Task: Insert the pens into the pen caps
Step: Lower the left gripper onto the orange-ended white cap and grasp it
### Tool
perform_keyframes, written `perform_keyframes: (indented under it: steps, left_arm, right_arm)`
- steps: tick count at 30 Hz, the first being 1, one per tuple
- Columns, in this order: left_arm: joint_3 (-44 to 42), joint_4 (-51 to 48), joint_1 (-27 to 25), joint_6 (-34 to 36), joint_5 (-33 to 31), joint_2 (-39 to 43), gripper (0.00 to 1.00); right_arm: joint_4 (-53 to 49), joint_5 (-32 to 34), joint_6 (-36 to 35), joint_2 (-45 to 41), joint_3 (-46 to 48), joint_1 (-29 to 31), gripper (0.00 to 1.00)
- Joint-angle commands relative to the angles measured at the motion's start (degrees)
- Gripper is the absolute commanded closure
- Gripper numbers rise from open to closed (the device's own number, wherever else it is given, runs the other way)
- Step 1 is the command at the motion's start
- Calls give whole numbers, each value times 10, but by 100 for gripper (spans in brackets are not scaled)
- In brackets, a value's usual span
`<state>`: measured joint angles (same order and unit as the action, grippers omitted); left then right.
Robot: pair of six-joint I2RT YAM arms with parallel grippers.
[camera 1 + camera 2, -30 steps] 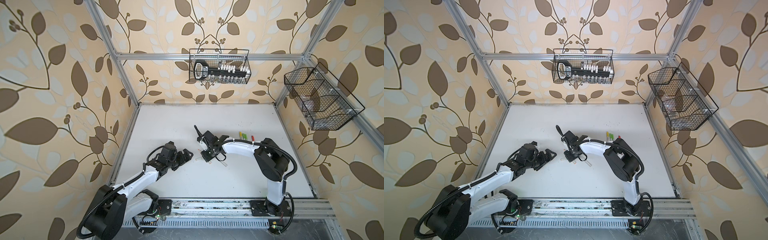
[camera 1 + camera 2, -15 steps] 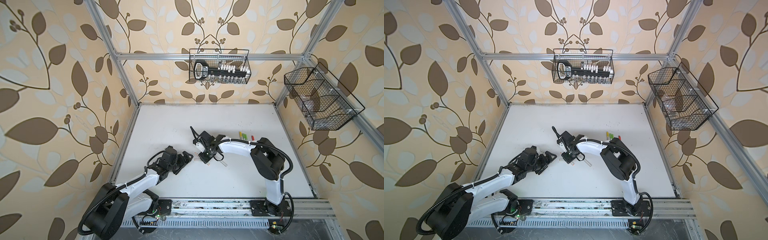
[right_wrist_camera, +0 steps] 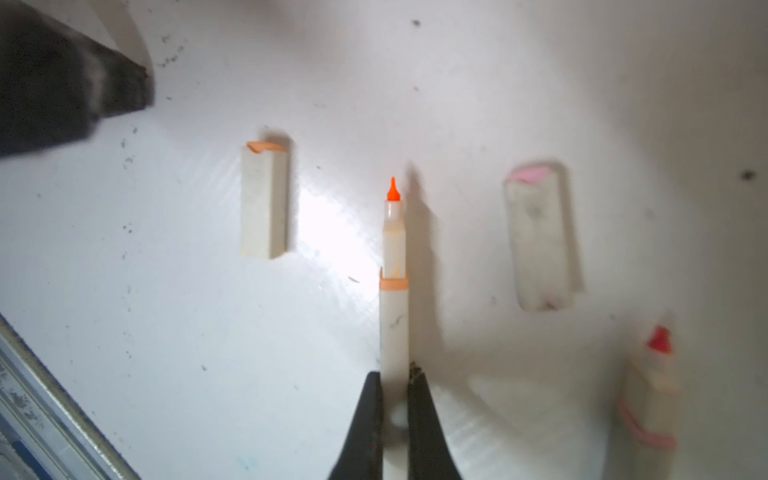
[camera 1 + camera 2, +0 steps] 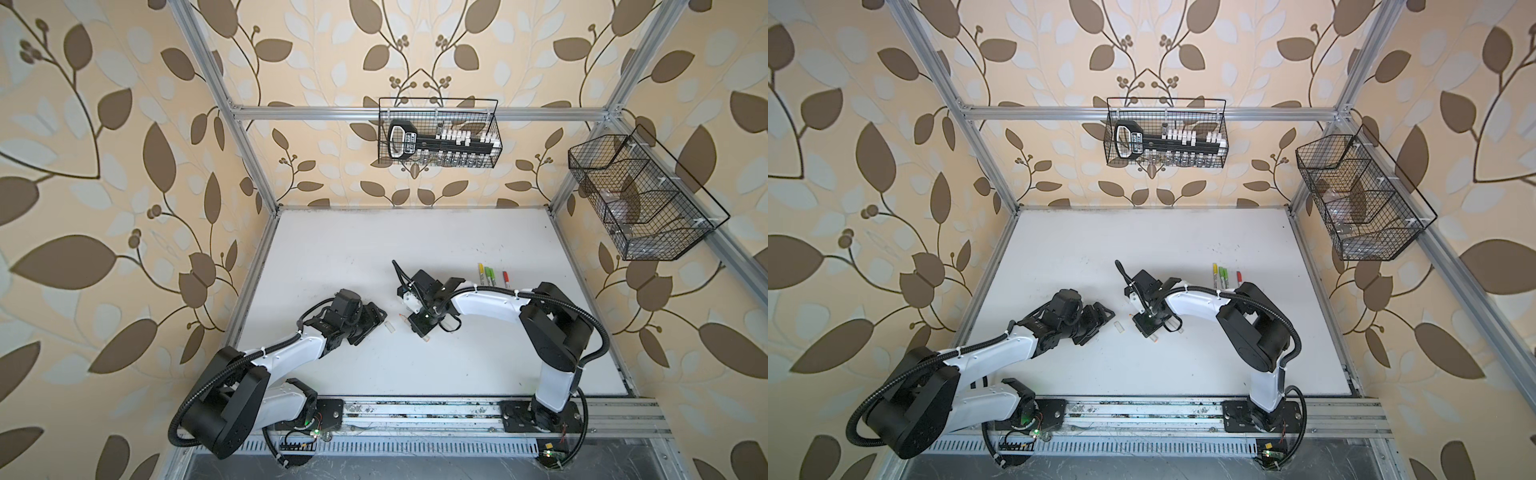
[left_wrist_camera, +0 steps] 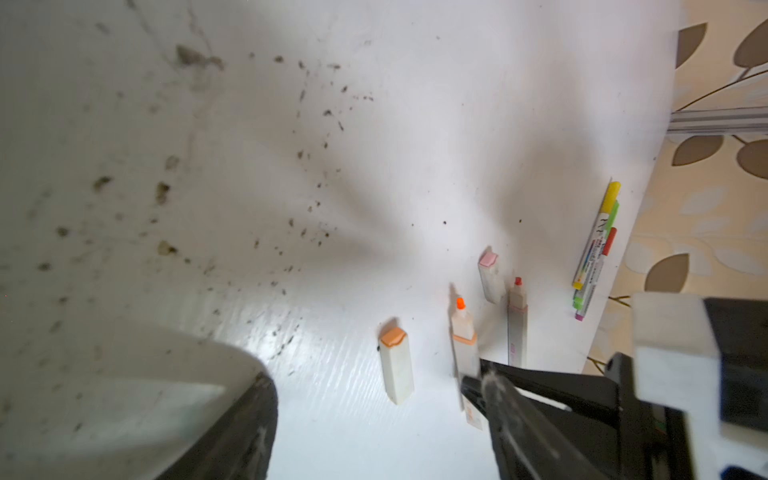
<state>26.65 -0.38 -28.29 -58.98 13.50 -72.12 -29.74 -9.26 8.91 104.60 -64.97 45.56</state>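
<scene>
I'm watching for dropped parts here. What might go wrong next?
The orange cap lies loose and flat; the open left gripper, closing on it, might nudge it away. The right gripper grips the orange-tipped pen far behind its tip, so the tip may wander when it meets the cap.

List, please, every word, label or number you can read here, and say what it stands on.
No text here can be read with certainty.
Label on the black tool in the back basket: pale lettering, too small to read.
Dark print on the capped pens: blurred, unreadable.
Pink print on the red-tipped pen: blurred, unreadable.
</scene>
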Motion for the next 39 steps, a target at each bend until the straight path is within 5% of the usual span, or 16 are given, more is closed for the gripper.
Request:
perform_keyframes:
  steps: [1,6,9,18,30,39]
  left_arm:
    - [63,-97,-21,33,-28,-35,28]
    - [156,-226,-52,20,-54,-98,28]
    - [192,-267,-67,6,-73,-145,46]
    - [250,-339,-95,-46,-115,-200,51]
    - [323,-384,-99,-44,-125,-273,63]
    - [294,-350,-99,-54,-118,-271,79]
  right_arm:
    - [0,9,7,-54,27,-5,99]
    - [-15,15,5,-123,62,-11,99]
    - [-24,18,4,-164,78,-9,99]
    - [-1,12,27,-257,148,11,99]
    - [34,-7,34,-353,228,19,98]
    - [69,-31,47,-349,253,32,98]
